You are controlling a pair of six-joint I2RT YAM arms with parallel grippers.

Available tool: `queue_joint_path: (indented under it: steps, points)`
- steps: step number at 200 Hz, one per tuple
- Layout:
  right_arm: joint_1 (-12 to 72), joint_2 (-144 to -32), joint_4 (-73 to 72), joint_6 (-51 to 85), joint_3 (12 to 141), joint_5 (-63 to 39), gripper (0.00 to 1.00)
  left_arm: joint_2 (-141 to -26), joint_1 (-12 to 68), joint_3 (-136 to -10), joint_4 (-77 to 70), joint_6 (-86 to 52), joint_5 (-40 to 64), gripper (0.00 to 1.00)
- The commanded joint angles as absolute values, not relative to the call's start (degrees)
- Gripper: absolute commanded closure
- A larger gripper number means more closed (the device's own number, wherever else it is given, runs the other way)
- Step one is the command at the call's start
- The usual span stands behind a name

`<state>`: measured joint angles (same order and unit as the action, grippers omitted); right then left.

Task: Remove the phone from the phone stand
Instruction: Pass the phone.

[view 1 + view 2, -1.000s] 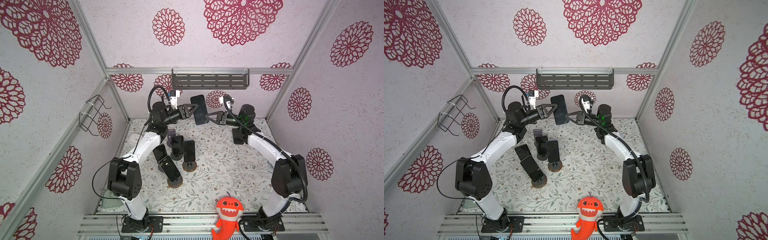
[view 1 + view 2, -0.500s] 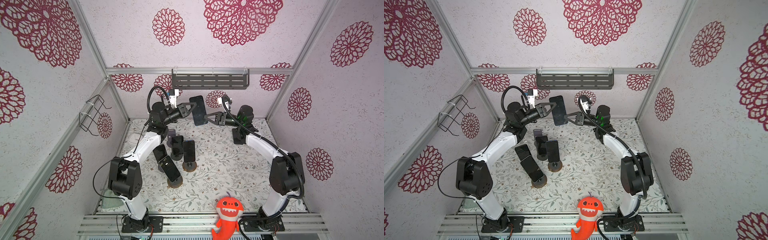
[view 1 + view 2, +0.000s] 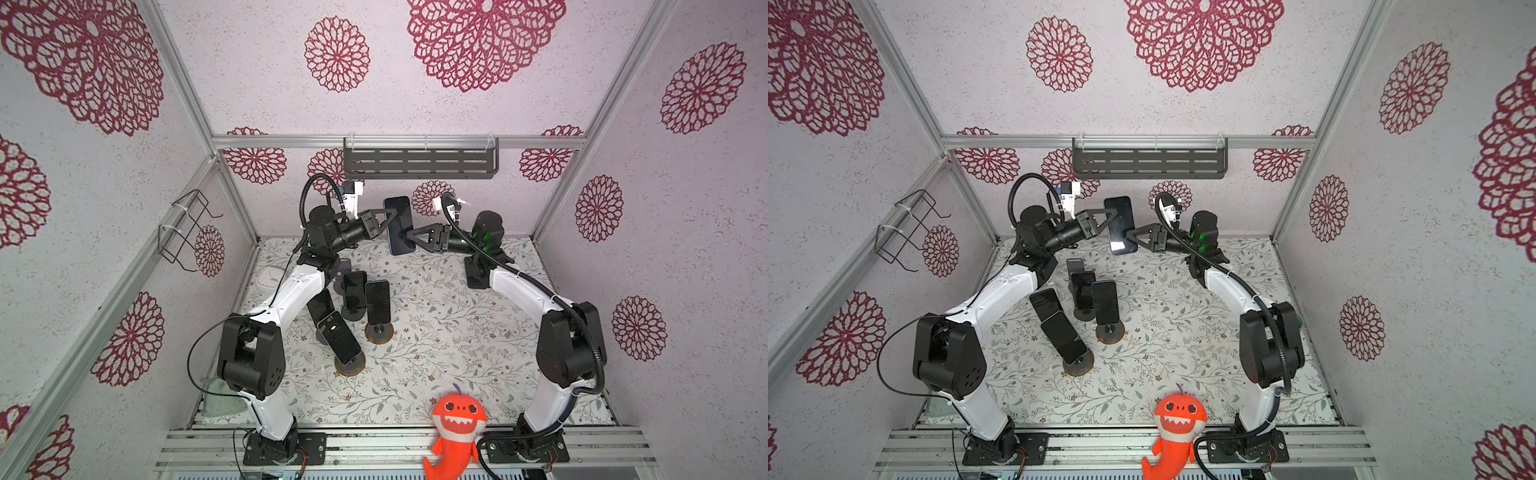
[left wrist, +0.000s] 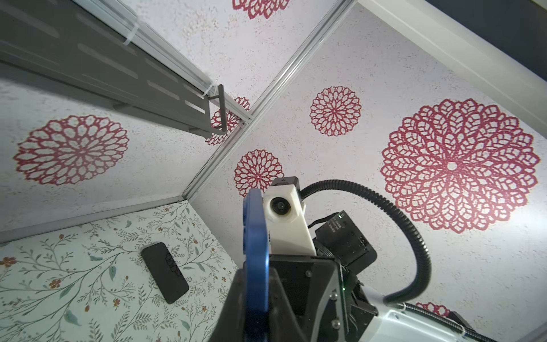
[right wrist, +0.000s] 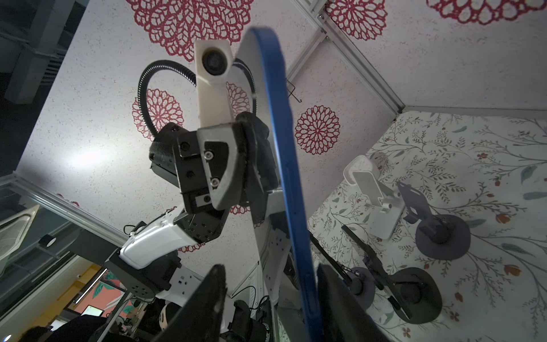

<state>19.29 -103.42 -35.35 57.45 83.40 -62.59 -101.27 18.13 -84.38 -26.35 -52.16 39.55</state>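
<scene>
Top views: the phone is off any stand, up in the air over the far end of the table, between my two arms. Its long axis is near upright, leaning a little. My left gripper comes at it from the left, around mid-height. My right gripper comes from the right, lower down. Same layout in both top views: phone, left gripper, right gripper. Other phones sit on stands well below, nearer my left arm.

Left wrist: phone is edge-on, blue rim running straight up out of my left fingers. They are clenched on its flat faces, no gap either side. Firm hold.

Right wrist: phone is edge-on again, passing between my right fingers. These stand apart. There is a clear gap on one side, and the other finger is at or just off the rim; contact is hard to call from this angle. Not gripping, I judge. Left gripper shows higher on the phone, clamped.

Step, my read: a handover, left has it, right is slack. The next move hinges on my right fingers closing on the phone again, before the left ones let go. Left is the carrying arm until then.
</scene>
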Motion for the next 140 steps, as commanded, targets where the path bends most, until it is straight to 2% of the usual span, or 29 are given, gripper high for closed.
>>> queue_joint_path:
  steps: [1,26,54,74,101,140]
  points:
    - [18.2,-101.8,-34.4,54.8,85.3,-60.5,0.37,-98.7,18.1,-84.0,-25.3,-50.0,37.1,1.0]
    - [16.9,-98.9,-21.6,44.2,85.1,-54.5,0.2,-97.9,18.3,-83.8,-22.7,-49.5,33.7,1.0]
    - [17.1,-94.4,-2.1,29.6,86.7,-40.8,0.05,-96.9,20.1,-85.1,-14.9,-46.3,26.8,1.0]
    - [18.6,-92.1,4.8,24.3,87.0,-32.7,0.01,-97.1,22.1,-87.2,-8.7,-44.2,22.1,1.0]
    - [23.5,-91.1,10.9,19.1,88.5,-21.6,0.01,-97.7,24.6,-89.8,-3.9,-42.7,17.4,1.0]
    - [27.8,-91.4,12.2,16.3,89.9,-19.1,0.01,-97.9,25.8,-89.8,-5.7,-43.0,17.5,1.0]
